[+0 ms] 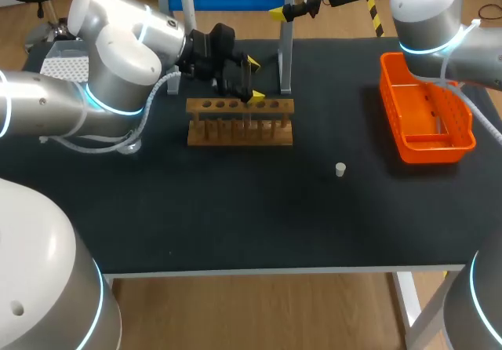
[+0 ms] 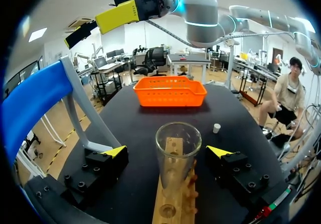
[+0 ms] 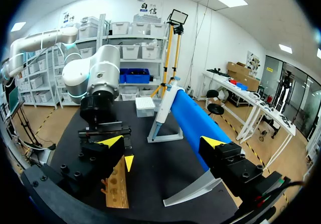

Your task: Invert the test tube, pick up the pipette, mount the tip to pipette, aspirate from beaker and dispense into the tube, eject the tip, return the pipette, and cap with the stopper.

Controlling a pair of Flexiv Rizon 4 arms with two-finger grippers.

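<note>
Left hand [image 2: 167, 151] hangs over the wooden rack [image 1: 239, 122], fingers spread wide, with the test tube [image 2: 178, 143] standing mouth-up in the rack between them, not clamped. Right hand [image 3: 163, 142] is wide open too, up at 1 o'clock of the rack, with the stand's blue crossbar [image 3: 193, 116] just ahead of its fingers. The stopper [image 1: 340, 169] lies on the tabletop [image 1: 235, 216] at 4 o'clock of the rack.
</note>
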